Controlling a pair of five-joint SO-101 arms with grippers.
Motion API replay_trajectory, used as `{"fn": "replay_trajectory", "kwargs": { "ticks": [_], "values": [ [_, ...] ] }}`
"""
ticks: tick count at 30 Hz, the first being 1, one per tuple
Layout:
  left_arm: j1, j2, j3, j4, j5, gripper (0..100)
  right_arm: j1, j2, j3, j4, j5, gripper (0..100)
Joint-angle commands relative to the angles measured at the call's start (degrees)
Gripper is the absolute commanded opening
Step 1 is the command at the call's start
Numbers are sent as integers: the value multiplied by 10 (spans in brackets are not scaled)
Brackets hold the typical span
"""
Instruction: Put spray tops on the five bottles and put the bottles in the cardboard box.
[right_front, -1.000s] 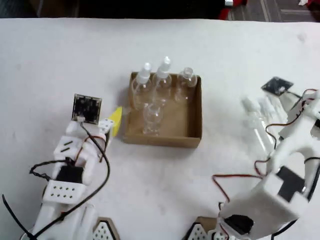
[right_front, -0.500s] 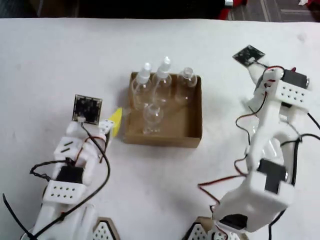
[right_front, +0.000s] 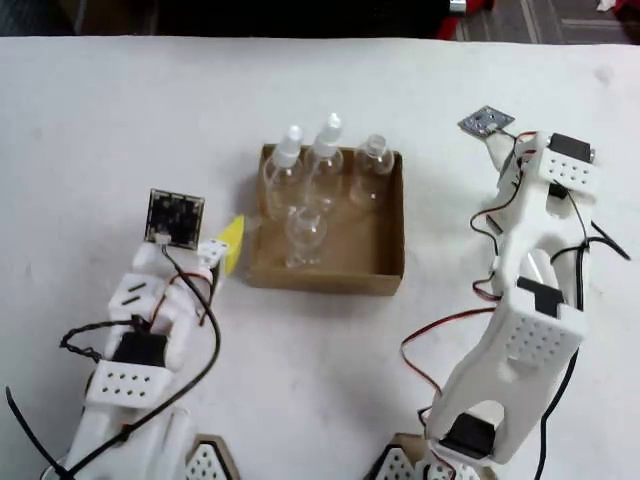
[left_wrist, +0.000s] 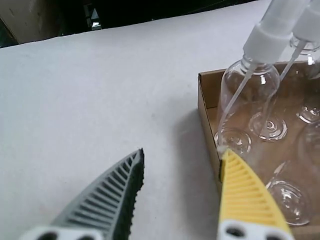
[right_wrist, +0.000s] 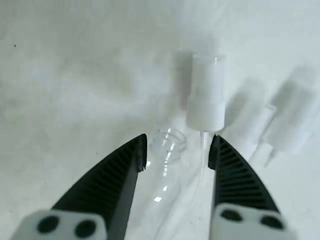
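The cardboard box (right_front: 390, 235) stands mid-table holding several clear bottles. Two at its back left, one of them (right_front: 283, 168), wear white spray tops; a third (right_front: 372, 165) and a fourth (right_front: 305, 232) have open necks. My left gripper (left_wrist: 182, 152) is open, low by the box's left wall (left_wrist: 206, 107), its yellow finger (right_front: 232, 242) near the box's corner. My right gripper (right_wrist: 177, 142) is open and points down over a topless bottle (right_wrist: 167, 155) lying on the table, whose neck sits between the fingertips. A loose spray top (right_wrist: 206, 100) lies just beyond the neck.
More white spray tops (right_wrist: 282, 125) lie beside the lying bottle. The right arm (right_front: 540, 250) stretches over that spot in the high view. White table (right_front: 120, 110) spreads open to the left of and behind the box. The table's dark back edge runs along the top.
The right arm has swung in from the right edge and stretched out over the lying bottle and spray tops, covering them in the high view. The left arm and the box have not moved.
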Motion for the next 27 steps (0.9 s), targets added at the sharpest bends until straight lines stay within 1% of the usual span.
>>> {"fn": "replay_trajectory", "kwargs": {
  "ticks": [1, 8, 14, 16, 20, 27],
  "values": [
    [6, -11, -5, -16, -7, 233, 7, 7, -29, 4, -4, 191],
    [6, -11, -5, -16, -7, 233, 7, 15, -29, 3, -4, 184],
    [6, -11, -5, -16, -7, 233, 5, 21, -33, 2, -4, 47],
    [6, -11, -5, -16, -7, 233, 4, 21, -33, 2, -4, 36],
    [6, -11, -5, -16, -7, 233, 5, 21, -33, 2, -3, 57],
    [6, -11, -5, -16, -7, 233, 7, 21, -33, 7, -3, 159]
  ]
}}
